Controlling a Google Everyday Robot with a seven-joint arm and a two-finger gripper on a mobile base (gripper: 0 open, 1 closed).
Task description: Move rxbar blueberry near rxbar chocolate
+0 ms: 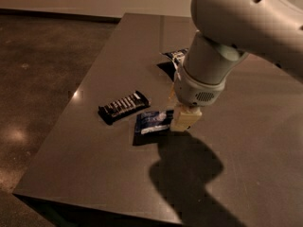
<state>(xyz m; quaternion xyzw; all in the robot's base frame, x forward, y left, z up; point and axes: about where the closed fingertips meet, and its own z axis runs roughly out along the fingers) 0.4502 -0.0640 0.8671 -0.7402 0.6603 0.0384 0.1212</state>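
One cream two-finger gripper [182, 120], clamped on the right end of one small dark blue bar wrapper with a pale label, the rxbar blueberry [152, 122].
Held low over one dark grey rectangular table [94, 169], just right of one slim black white-lettered wrapper, the rxbar chocolate [124, 106], apart from it; farther back, one blue-and-white bag [174, 56], mostly hidden behind one pale arm [222, 32].

No wording can be read on anything. rxbar chocolate [124, 106], left: white block lettering along the black wrapper, letters not resolvable. rxbar blueberry [152, 122], just right of it: pale label panel, print illegible. gripper [184, 121] at the blueberry bar's right end, unmarked. Far blue-and-white bag [175, 56], partly hidden: print illegible.
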